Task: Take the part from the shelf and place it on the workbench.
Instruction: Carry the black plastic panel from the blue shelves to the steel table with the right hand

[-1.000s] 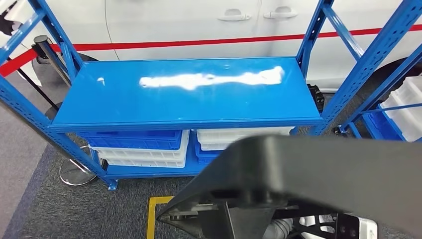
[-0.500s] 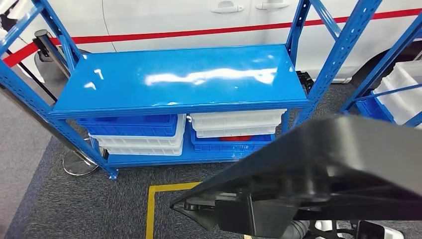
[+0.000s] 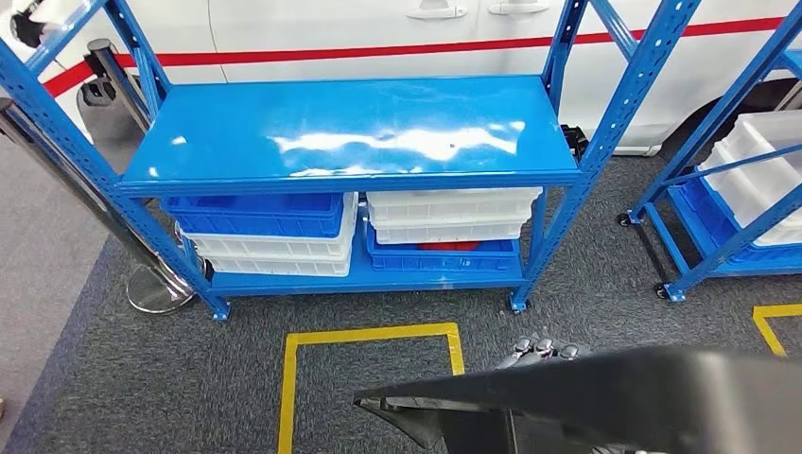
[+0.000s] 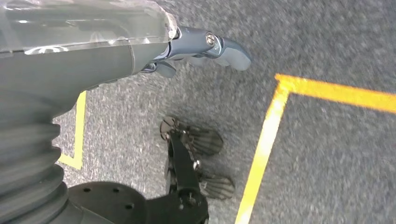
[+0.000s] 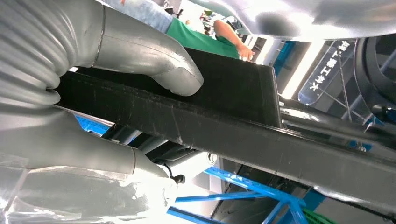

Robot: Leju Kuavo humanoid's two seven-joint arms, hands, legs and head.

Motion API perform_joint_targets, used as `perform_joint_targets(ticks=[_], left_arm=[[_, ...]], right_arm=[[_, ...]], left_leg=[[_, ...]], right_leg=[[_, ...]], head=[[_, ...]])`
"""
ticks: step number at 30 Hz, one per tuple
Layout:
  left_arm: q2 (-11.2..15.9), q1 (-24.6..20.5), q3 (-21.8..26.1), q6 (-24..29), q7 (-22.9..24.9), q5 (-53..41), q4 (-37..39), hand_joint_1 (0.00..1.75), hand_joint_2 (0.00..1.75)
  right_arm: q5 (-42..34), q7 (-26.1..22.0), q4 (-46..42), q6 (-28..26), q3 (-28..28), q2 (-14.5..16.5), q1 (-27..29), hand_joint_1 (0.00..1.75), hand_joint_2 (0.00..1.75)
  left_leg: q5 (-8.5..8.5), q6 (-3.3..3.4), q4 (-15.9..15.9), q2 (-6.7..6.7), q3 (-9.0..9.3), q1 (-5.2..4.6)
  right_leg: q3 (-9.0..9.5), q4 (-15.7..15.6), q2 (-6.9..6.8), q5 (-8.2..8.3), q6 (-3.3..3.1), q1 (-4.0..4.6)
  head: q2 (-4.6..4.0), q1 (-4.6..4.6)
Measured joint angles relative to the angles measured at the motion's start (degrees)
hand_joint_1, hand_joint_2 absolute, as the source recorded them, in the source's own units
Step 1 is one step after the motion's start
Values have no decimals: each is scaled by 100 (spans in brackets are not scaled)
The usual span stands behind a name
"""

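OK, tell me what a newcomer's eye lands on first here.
First the big black part across the bottom of the head view, gripped by the right hand, its thumb pressed on the top face. Next the blue rack ahead, its glossy top shelf bare, with blue and white bins stacked beneath. Then the yellow floor lines on grey carpet.

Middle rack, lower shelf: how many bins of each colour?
Blue bins: 2
White bins: 4
Total: 6
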Motion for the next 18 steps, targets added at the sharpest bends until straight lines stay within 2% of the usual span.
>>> perform_joint_targets(ticks=[2, 3, 4, 5, 6, 7, 8, 9, 10, 11, 13, 14, 15, 16, 18], left_arm=[[-46, -6, 4, -46, -36, 8, 0, 0, 175], [-66, -7, 7, -71, -56, 11, 0, 0, 175], [-85, -7, 11, -92, -73, 11, 0, 0, 175], [-100, -7, 16, -111, -83, 6, 0, 0, 175], [-113, -6, 21, -122, -83, -6, 0, 0, 175], [-122, -7, 26, -126, -77, -23, 0, 0, 175], [-127, -6, 29, -119, -60, -43, -1, 0, 175], [-129, -6, 33, -101, -32, -59, -2, 0, 175], [-128, -7, 39, -74, 3, -68, -3, 0, 175], [-127, -7, 48, -42, 39, -72, -4, 0, 175], [-115, -1, 80, 8, 141, -73, -4, 0, 175], [-105, 8, 102, 21, 194, -75, -4, 0, 175], [-93, 16, 124, 31, 249, -83, -4, 0, 175], [-79, 24, 144, 36, 288, -91, -4, 0, 175], [-46, 33, 173, 44, 333, -109, -4, 0, 175]], right_arm=[[-6, 1, 13, 16, -39, -30, -5, 175, 175], [-14, 2, 21, 33, -55, -42, -5, 175, 175], [-28, 2, 28, 55, -65, -53, -6, 175, 175], [-47, 2, 31, 81, -74, -62, -7, 175, 175], [-67, 2, 32, 106, -85, -67, -11, 175, 175], [-83, 1, 32, 132, -101, -69, -18, 175, 175], [-87, 1, 31, 153, -122, -70, -33, 175, 175], [-78, 1, 26, 161, -147, -69, -46, 175, 175], [-56, 0, 14, 156, -178, -66, -59, 175, 175], [-31, 0, -1, 140, -204, -62, -66, 175, 175], [35, -1, -28, 100, -266, -51, -64, 175, 175], [82, -1, -40, 76, -293, -44, -59, 175, 175], [137, -1, -56, 49, -318, -35, -52, 175, 175], [194, -1, -69, 21, -337, -26, -43, 175, 175], [308, -1, -95, -42, -358, -16, -3, 175, 175]], left_leg=[[132, 34, 0, 11, -155, 5], [196, 32, 13, 12, -244, 3], [257, 23, 29, 13, -334, 3], [314, 10, 52, 13, -427, 5], [364, -7, 83, 12, -523, 11], [405, -29, 124, 11, -612, 17], [436, -55, 171, 7, -694, 19], [461, -84, 215, 4, -755, 21], [485, -118, 250, 2, -795, 20], [512, -153, 264, 0, -819, 21], [565, -231, 262, -3, -842, 34], [520, -264, 305, -9, -876, 45], [387, -291, 437, -15, -939, 53], [164, -311, 702, -21, -1043, 64], [-323, -344, 1452, -24, -1297, 74]], right_leg=[[-203, 648, 12, -570, 56, -27], [-294, 1024, 12, -781, 84, -43], [-329, 1295, 11, -852, 107, -57], [-282, 1402, 11, -799, 127, -73], [-127, 1296, 10, -653, 140, -88], [138, 984, 10, -500, 147, -102], [454, 553, 12, -446, 143, -110], [722, 165, 16, -446, 120, -100], [895, -123, 18, -493, 87, -86], [957, -261, 21, -547, 43, -65], [910, -303, 11, -492, -62, -47], [881, -313, 3, -444, -117, -50], [845, -327, -6, -393, -169, -55], [800, -336, -24, -343, -209, -59], [697, -330, -55, -267, -247, -41]], head=[[0, 5], [0, 4], [0, 5], [0, 5], [0, 4], [0, 5], [0, 6], [0, 3], [0, 4], [0, 5], [0, 12], [0, 13], [0, 11], [0, 8], [0, 3]])
